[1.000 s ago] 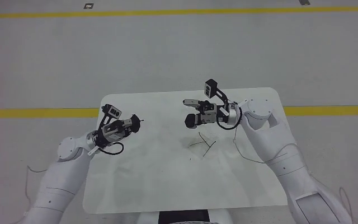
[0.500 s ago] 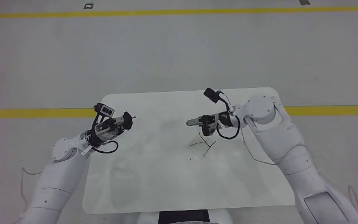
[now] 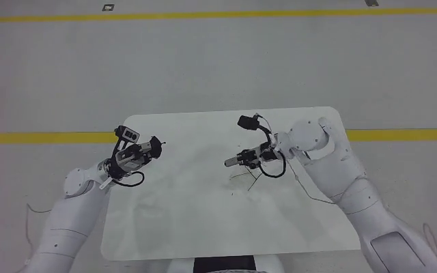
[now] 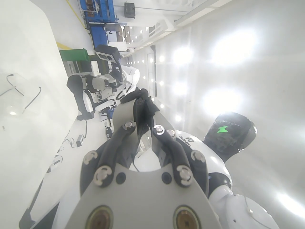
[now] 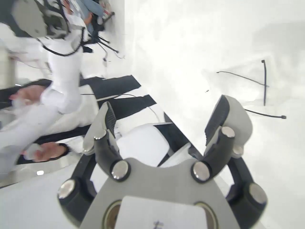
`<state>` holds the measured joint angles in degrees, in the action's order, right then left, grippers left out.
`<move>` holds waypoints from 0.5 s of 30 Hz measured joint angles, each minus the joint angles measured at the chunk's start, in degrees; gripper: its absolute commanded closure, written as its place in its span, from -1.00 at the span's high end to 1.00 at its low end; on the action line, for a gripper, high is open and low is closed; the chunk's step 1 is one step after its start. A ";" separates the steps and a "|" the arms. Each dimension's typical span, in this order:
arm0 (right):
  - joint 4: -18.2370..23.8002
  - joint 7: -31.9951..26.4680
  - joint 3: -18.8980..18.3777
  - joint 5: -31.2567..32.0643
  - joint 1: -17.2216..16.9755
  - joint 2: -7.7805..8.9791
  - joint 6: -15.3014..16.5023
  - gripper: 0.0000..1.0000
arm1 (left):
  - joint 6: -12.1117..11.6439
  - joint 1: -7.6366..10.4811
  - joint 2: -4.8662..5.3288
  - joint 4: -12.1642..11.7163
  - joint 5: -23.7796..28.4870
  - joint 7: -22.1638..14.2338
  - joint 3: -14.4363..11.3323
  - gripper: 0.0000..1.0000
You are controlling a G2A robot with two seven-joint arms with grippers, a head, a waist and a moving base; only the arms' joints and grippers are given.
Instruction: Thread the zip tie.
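White table: thin black zip ties, crossed.

Two thin black crossed ties lie flat on the white, round-cornered surface. They form a T, with one tie straight and the other gently bowed. A third tie, also flat, lies just beside the crossed ties; whether it touches them cannot be told. A tiny dark speck sits on the surface near the crossed ties, apart from them.
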<state>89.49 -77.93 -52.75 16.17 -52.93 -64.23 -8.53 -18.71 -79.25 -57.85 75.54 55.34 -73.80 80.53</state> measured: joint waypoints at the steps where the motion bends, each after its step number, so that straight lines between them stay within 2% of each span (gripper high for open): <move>1: 0.62 -0.57 1.17 3.15 0.60 -0.05 0.36 1.00 | 0.00 0.00 0.00 0.00 0.00 0.00 0.00 -1.00; 6: 2.28 -1.75 8.51 16.67 4.68 -0.69 3.22 1.00 | 0.00 0.00 0.00 0.00 0.00 0.00 0.00 -1.00; 11: 1.53 -1.71 15.10 24.83 8.08 -1.21 6.11 1.00 | 0.00 0.00 0.00 0.00 0.00 0.00 0.00 -1.00; 12: 1.40 -1.71 15.72 26.35 8.31 -1.23 6.13 1.00 | 0.00 0.00 0.00 0.00 0.00 0.00 0.00 -1.00; 15: 1.41 -1.71 15.61 25.67 8.28 -1.23 6.05 1.00 | 0.00 0.00 0.00 0.00 0.00 0.00 0.00 -1.00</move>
<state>90.90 -79.64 -37.14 41.84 -44.65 -65.45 -2.48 -18.71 -79.25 -57.85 75.54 55.34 -73.80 80.53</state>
